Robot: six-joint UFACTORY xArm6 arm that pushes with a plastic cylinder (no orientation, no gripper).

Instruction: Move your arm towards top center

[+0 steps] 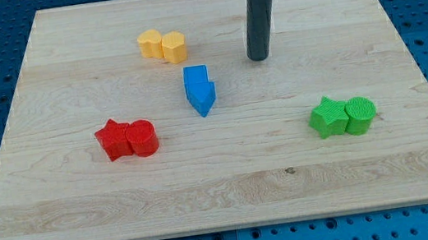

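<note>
Your rod carries no pincer, so there is no grip state to tell. Its tip [259, 58] sits on the board [60, 207] near top centre. You have eight blocks: two yellow [163, 45] to its left, two blue just lower-left, two red [127, 139] farther lower-left, two green [343, 115] lower-right.

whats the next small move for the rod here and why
Probably a short slide straight toward the view's top, drifting slightly to the view's left. My tip already sits in the upper half of the board, a little right of centre, apart from the blue blocks and the yellow blocks. Nothing stands between it and the top-centre edge.
</note>
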